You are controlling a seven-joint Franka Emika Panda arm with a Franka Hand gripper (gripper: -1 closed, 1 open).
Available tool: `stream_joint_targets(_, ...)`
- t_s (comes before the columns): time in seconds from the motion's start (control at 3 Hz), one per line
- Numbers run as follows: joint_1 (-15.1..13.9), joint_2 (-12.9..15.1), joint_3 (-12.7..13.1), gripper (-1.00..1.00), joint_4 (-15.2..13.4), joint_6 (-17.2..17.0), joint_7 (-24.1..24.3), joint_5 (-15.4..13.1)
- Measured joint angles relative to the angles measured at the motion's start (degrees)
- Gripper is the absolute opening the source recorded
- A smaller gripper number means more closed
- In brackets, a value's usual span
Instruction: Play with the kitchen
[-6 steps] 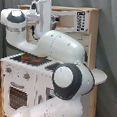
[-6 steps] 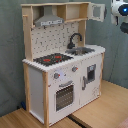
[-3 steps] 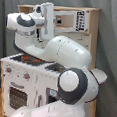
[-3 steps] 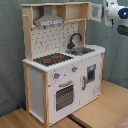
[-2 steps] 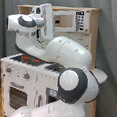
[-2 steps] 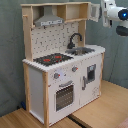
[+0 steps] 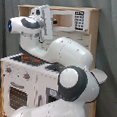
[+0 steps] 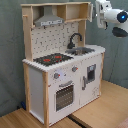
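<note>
White and pale wood, the kitchen (image 8: 62, 70) stands on a wooden floor (image 8: 102, 107), unmoved. Since two seconds ago the arm (image 7: 65, 50) has swung its wrist toward the upper shelf (image 8: 60, 12). The hand (image 8: 102, 12) is clenched.

Kitchen (image 8: 62, 70) upright on wood floor (image 8: 100, 112); arm (image 8: 111, 15) beside upper shelf (image 8: 65, 12).

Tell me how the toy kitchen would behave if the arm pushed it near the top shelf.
The kitchen is tall and narrow and stands free on the wooden floor, so a high push would probably tip or rock it rather than slide it. It looks like rigid panel wood, so likely stiff, not flexing. The faucet seems its most fragile part.
</note>
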Motion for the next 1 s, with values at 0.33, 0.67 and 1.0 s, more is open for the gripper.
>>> stream_joint_targets(0.33, 1.29, -1.41, -2.95, -1.00, 2.26, 5.02, 0.08, -1.22)
stream_joint_targets(0.67, 3.52, -3.52, -6.15, -1.00, 5.51, 8.94, 0.26, -1.95)
stream_joint_targets(1.0, 6.12, -5.53, -9.01, -1.00, 8.76, 11.52, 0.46, -2.23)
